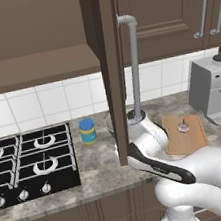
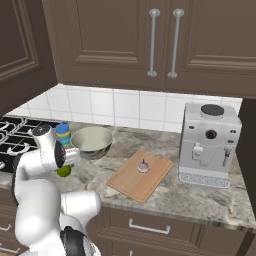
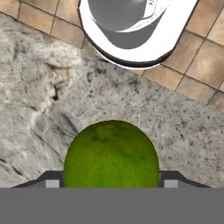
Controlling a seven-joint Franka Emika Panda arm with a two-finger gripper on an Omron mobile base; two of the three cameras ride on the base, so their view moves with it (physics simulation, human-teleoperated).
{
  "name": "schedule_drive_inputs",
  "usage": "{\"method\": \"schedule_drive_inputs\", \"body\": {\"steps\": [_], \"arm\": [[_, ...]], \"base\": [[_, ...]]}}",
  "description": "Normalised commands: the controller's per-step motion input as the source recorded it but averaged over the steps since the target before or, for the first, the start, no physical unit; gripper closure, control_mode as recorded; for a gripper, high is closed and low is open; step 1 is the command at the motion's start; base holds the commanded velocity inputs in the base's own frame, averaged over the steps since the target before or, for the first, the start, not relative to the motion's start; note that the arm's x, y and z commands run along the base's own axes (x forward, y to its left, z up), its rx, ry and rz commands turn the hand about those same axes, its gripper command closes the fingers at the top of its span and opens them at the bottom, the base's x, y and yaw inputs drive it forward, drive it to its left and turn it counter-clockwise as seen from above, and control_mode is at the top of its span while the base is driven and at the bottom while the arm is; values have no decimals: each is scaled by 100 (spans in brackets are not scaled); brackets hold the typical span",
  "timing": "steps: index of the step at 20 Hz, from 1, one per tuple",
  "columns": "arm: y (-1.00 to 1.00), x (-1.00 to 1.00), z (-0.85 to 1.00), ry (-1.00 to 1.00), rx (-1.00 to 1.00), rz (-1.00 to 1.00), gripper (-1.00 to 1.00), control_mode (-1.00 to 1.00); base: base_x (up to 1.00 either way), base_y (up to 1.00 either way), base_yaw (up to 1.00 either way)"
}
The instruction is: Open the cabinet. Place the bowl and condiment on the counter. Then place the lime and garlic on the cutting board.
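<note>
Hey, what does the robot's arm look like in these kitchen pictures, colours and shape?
The arm is built of glossy white rounded segments with dark bands at the joints. Its links are thick and tubular, with bulbous elbows. In the hand view the gripper shows small dark fingertips with pale grey pads.

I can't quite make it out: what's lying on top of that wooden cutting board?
A small pale pinkish garlic bulb lies near the middle of the cutting board. The rest of the board is bare; the lime isn't on it yet.

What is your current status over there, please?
Gripper closed on the lime, over the counter. Garlic on cutting board. Nothing blocking.
</note>
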Motion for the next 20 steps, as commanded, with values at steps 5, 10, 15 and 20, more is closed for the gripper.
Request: {"method": "schedule_drive_inputs", "body": {"steps": [5, 10, 15, 20], "arm": [[-56, -40, 64, 0, 1, -2, 100, -100], [-65, -20, 49, 0, 0, -6, 100, -100], [-74, -1, 44, 0, 0, -7, 100, -100], [-78, 0, 26, 0, 0, -6, 100, -100]], "base": [[0, 0, 0], [0, 0, 0], [0, 0, 0], [0, 0, 0]]}}
